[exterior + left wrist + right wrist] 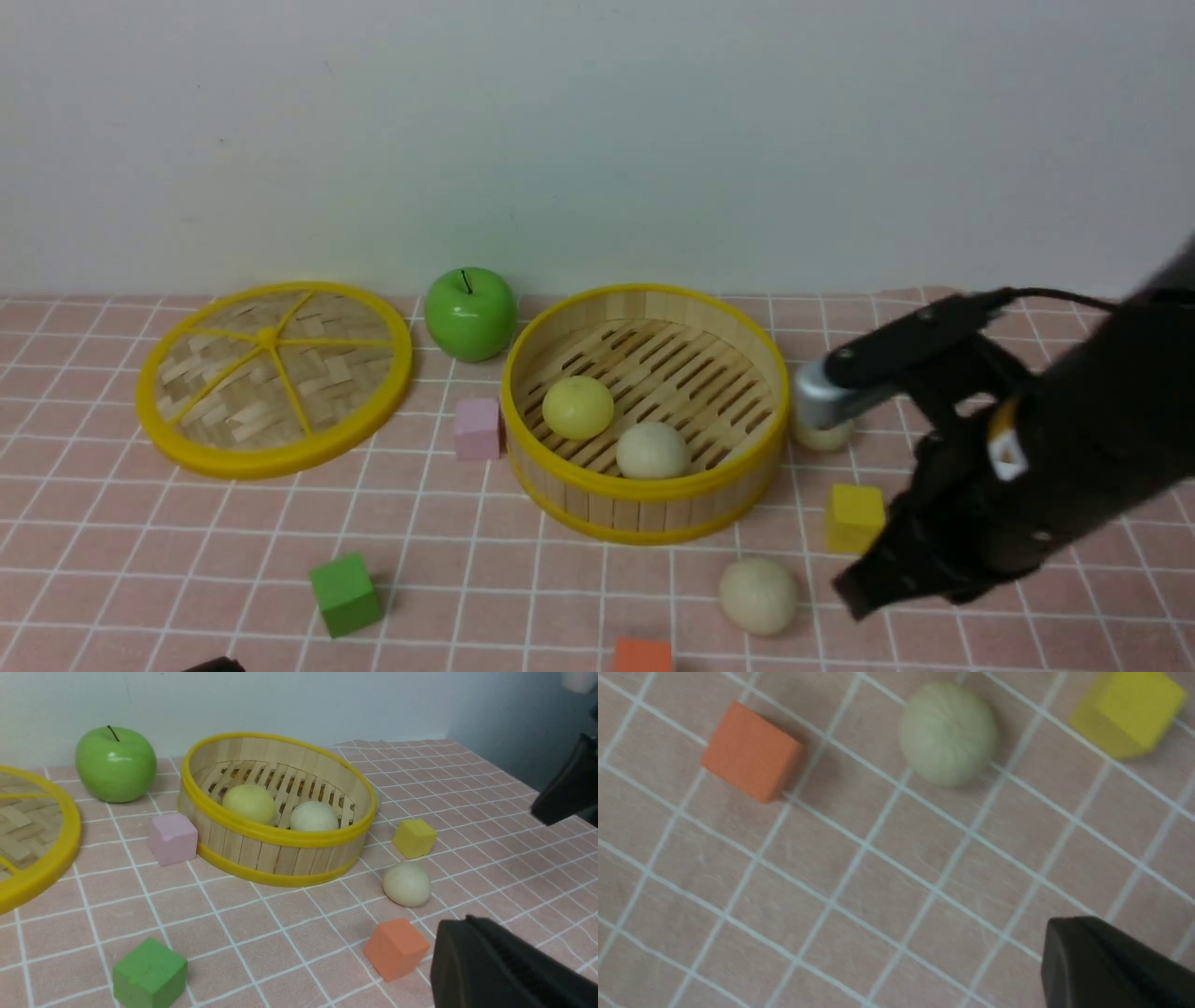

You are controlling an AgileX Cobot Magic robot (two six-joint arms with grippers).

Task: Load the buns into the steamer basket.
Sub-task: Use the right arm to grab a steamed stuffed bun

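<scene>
Buns, 4 small smooth dough balls, are split: 2 in the basket and 2 out on the pink checked cloth [140, 560]. The left gripper [460, 947] is held up high at the near edge, its black jaws pressed together on nothing. A green foam cube [344, 593] and an orange foam cube [642, 655] lie near it. Well beyond it, by the wall, lies the flat woven bamboo lid with yellow spokes [271, 373], with the shiny green apple [470, 313] further right. A pink foam cube [477, 427] stands just beside the left wall of the round bamboo steamer basket with yellow rims [644, 509].

The basket sits well left of the right gripper [854, 590]. On its slatted floor the pale yellow bun [578, 407] and an off-white bun [652, 450] lie side by side. A 3rd, beige bun [758, 595] rests on the cloth just left of the right gripper's tip, apart from it. A yellow foam cube [854, 516] stands just beyond that tip. The 4th bun [823, 437] lies further beyond, close to the basket's right wall, half hidden under the arm's silver part. The right gripper hangs low over the cloth, its jaws drawn together and holding nothing.
</scene>
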